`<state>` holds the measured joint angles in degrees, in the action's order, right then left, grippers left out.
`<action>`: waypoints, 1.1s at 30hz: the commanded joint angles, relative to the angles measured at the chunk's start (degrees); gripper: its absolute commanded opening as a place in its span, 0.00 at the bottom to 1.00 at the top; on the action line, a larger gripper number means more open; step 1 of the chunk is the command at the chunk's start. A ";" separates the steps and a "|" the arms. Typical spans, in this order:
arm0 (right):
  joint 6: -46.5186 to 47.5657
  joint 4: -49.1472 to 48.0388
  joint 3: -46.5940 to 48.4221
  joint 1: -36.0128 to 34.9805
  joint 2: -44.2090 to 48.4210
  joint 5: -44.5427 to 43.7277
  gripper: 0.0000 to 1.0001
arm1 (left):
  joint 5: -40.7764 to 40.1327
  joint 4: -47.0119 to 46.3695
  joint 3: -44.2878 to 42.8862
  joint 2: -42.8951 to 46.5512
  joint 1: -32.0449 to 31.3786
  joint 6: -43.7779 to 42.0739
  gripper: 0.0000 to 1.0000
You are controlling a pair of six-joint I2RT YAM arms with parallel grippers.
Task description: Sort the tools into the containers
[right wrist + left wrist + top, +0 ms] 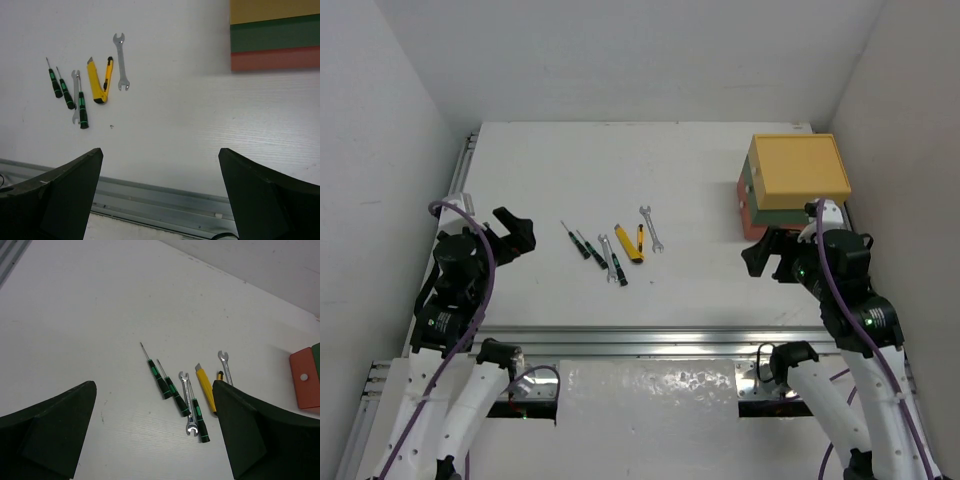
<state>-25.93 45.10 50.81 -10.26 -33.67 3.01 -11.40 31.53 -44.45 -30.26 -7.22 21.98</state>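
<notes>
The tools lie in a loose row at mid-table: three green-and-black screwdrivers (590,250), two silver wrenches (651,228) and two yellow-and-black tools (628,243). They also show in the left wrist view (175,390) and the right wrist view (95,82). The containers are stacked at the far right: the yellow tray (798,168) on top, the green one (275,34) under it, the red-orange one (275,59) at the bottom. My left gripper (515,232) is open and empty, left of the tools. My right gripper (765,255) is open and empty, just in front of the stack.
A metal rail (650,340) runs along the table's near edge, below both grippers. White walls close in the table on the left, back and right. The stack stands close to the right wall.
</notes>
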 commanded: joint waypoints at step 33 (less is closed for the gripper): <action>1.85 10.27 8.08 0.07 6.68 6.84 0.99 | 36.88 -68.88 -32.35 -81.32 -30.30 34.44 0.95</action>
<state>-24.95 54.37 56.95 -10.26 -27.40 10.61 23.11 -30.55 -72.12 -106.41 -36.99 53.76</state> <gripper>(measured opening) 0.992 0.959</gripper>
